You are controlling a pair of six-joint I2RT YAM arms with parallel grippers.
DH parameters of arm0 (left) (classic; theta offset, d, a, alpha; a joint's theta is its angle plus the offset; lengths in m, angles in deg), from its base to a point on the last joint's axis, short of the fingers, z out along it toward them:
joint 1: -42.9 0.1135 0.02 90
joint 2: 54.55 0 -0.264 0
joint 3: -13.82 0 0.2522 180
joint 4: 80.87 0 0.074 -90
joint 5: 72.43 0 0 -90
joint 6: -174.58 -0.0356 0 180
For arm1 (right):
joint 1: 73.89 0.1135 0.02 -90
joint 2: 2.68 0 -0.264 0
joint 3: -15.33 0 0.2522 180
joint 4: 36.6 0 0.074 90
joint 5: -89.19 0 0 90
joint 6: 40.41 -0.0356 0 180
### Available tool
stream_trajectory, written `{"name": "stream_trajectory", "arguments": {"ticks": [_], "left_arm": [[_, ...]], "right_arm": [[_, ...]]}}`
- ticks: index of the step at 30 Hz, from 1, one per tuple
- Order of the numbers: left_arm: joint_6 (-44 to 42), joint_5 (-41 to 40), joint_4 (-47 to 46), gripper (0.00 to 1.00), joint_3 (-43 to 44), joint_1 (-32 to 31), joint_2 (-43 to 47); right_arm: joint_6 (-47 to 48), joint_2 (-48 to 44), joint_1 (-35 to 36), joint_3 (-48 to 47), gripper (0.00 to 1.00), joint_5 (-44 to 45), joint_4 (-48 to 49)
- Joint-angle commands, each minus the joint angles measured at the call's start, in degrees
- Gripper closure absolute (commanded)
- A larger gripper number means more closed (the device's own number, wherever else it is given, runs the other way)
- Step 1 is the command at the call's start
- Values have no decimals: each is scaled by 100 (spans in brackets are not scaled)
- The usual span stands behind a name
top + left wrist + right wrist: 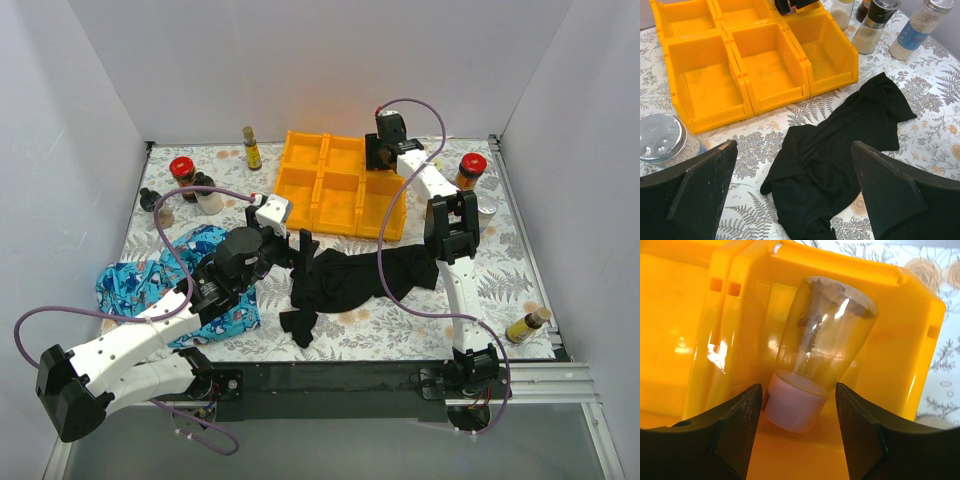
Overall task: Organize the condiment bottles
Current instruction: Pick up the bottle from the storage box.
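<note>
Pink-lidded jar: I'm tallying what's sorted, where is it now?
In the right wrist view the pink-lidded jar lies in a compartment of the orange tray, between the open fingers of the right gripper; overhead, the tray's far right corner.

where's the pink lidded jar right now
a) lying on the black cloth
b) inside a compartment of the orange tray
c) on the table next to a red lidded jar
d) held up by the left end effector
b: the right wrist view shows the pink-lidded jar inside a walled compartment of the orange tray, between the fingers of the right end effector.
</note>
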State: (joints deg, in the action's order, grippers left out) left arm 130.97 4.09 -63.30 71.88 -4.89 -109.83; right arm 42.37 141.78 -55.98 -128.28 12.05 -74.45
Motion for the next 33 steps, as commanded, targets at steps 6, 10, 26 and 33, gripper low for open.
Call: {"name": "stream_trajectory", "arguments": {"ticks": [6,10,26,33], "left_arm": [[-60,38,-118,2,-17,-2,176],[-60,47,-118,2,-8,-2,176],[-60,73,-118,2,-8,-2,308],[-60,73,-118,2,-8,-2,352]], "right_arm": [[-1122,11,55,-68,32,480,-816],[-1457,143,28,20,32,296,-895],[-1906,47,-227,275,28,129,-922],[-1721,240,-253,187,38,102,-1000]]}}
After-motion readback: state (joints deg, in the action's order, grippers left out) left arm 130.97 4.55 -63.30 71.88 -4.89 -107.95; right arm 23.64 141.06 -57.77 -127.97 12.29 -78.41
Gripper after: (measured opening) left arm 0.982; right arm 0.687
